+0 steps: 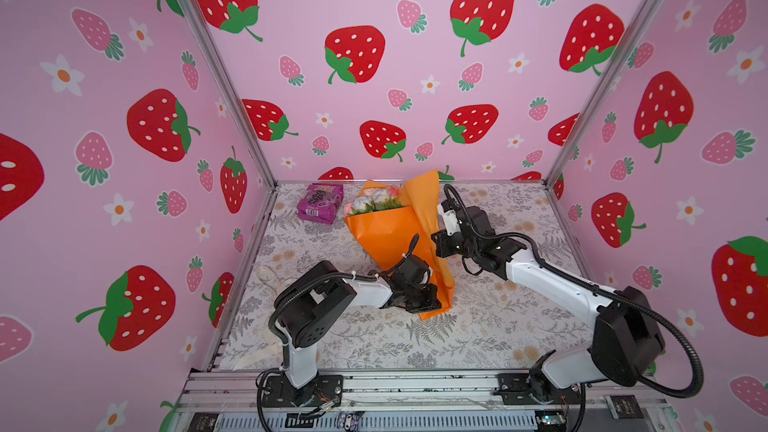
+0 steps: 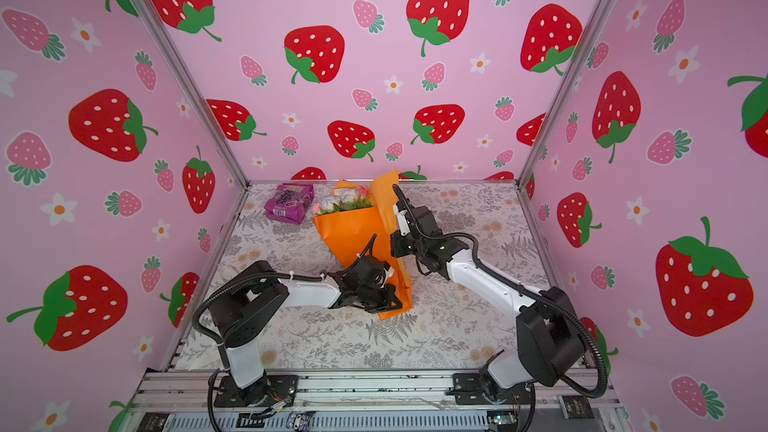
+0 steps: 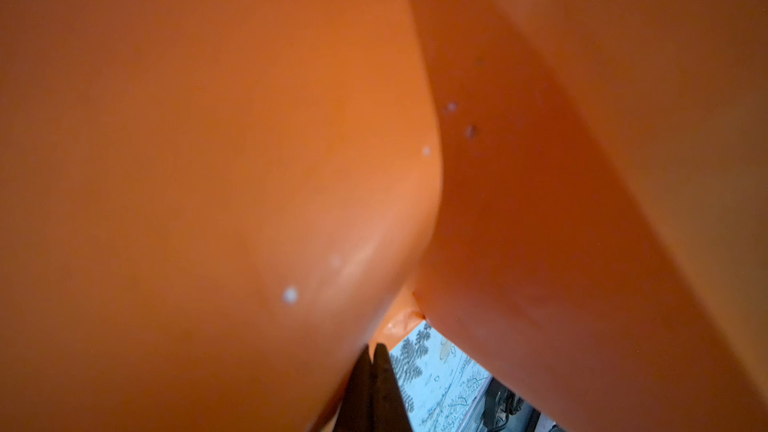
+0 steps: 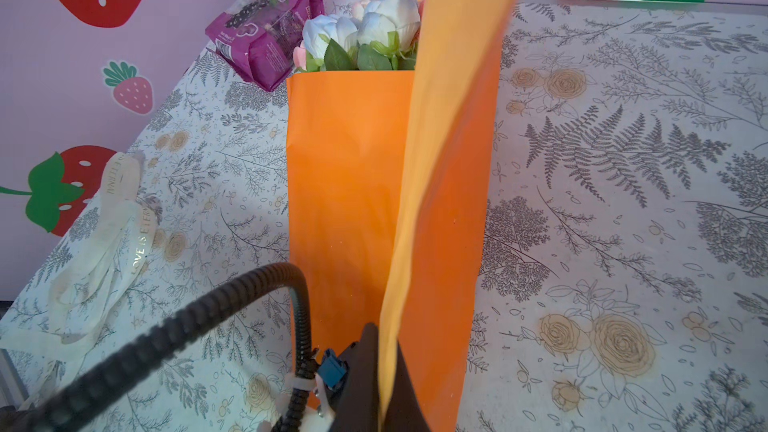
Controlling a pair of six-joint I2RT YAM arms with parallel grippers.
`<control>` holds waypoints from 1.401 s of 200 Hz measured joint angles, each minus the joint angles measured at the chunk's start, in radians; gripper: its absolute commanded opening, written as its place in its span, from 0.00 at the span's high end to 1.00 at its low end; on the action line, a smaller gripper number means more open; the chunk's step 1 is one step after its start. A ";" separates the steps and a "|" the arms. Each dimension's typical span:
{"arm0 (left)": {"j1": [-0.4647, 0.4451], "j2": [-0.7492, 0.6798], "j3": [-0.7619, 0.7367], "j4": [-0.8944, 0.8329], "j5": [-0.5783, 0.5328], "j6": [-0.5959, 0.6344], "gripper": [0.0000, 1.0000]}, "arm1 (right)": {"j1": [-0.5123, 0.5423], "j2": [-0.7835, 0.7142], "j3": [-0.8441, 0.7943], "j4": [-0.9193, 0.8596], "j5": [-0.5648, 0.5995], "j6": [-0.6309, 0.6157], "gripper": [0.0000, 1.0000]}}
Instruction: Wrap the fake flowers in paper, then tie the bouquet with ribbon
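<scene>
While the bouquet of fake flowers (image 1: 382,234) lies with heads toward 12 o'clock, the right hand (image 4: 386,353) at its 3 o'clock pinches its raised orange flap and the left hand (image 3: 372,355) sits clenched at its 6 o'clock end.

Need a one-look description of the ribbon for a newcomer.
Start at the floral-print table and follow its left edge, beside the left arm. The ribbon lies there loose and crumpled, well short of the purple packet in the far corner. It alone is cream with gold lettering.
</scene>
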 measured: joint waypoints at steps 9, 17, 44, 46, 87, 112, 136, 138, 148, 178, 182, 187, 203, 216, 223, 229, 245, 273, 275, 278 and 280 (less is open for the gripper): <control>0.000 -0.032 -0.012 -0.006 -0.012 0.000 0.95 | 0.003 0.001 0.004 0.000 0.002 0.002 0.95; 0.000 -0.070 -0.024 -0.010 -0.023 -0.001 0.96 | 0.005 0.003 0.006 0.000 0.002 0.005 0.95; 0.002 -0.192 -0.079 -0.011 -0.072 -0.008 0.95 | 0.016 0.013 0.008 0.000 0.010 0.015 0.95; 0.002 -0.199 -0.083 -0.011 -0.075 -0.009 0.95 | 0.017 0.014 0.008 0.000 0.011 0.016 0.95; 0.070 -0.285 -0.163 -0.013 -0.112 -0.031 0.90 | 0.066 0.054 0.035 -0.012 0.048 0.024 0.95; 0.154 -0.291 -0.204 -0.008 -0.103 -0.051 0.91 | 0.104 0.095 0.076 -0.017 0.080 0.024 0.95; 0.239 -0.322 -0.254 0.020 -0.092 -0.075 0.88 | 0.143 0.142 0.108 -0.022 0.096 0.025 0.95; 0.248 -0.329 -0.262 0.021 -0.091 -0.076 0.88 | 0.148 0.148 0.111 -0.022 0.099 0.025 0.95; 0.283 -0.356 -0.288 0.023 -0.090 -0.087 0.88 | 0.168 0.174 0.124 -0.022 0.105 0.024 0.95; 0.361 -0.466 -0.352 0.019 -0.091 -0.114 0.81 | 0.228 0.263 0.165 -0.024 0.114 0.025 0.94; 0.373 -0.485 -0.360 0.013 -0.092 -0.120 0.80 | 0.234 0.273 0.168 -0.024 0.114 0.024 0.94; 0.386 -0.510 -0.369 0.006 -0.092 -0.122 0.78 | 0.241 0.286 0.172 -0.024 0.113 0.024 0.94; 0.431 -0.585 -0.392 -0.014 -0.093 -0.136 0.69 | 0.258 0.322 0.182 -0.023 0.110 0.024 0.94; 0.466 -0.645 -0.407 -0.037 -0.098 -0.143 0.59 | 0.266 0.349 0.188 -0.023 0.099 0.024 0.92; 0.484 -0.678 -0.412 -0.053 -0.101 -0.148 0.55 | 0.269 0.359 0.188 -0.023 0.094 0.025 0.91; 0.499 -0.707 -0.413 -0.072 -0.104 -0.146 0.52 | 0.270 0.367 0.188 -0.023 0.090 0.025 0.90; 0.521 -0.770 -0.412 -0.106 -0.109 -0.144 0.41 | 0.270 0.383 0.188 -0.019 0.075 0.029 0.85; 0.536 -0.813 -0.412 -0.136 -0.103 -0.134 0.29 | 0.270 0.411 0.188 0.004 0.030 0.046 0.68; 0.536 -0.812 -0.411 -0.136 -0.100 -0.135 0.29 | 0.270 0.414 0.188 0.005 0.025 0.047 0.66; 0.536 -0.810 -0.411 -0.136 -0.098 -0.135 0.28 | 0.270 0.415 0.188 0.006 0.021 0.043 0.64; 0.537 -0.808 -0.411 -0.137 -0.098 -0.135 0.28 | 0.270 0.418 0.188 0.007 0.016 0.056 0.62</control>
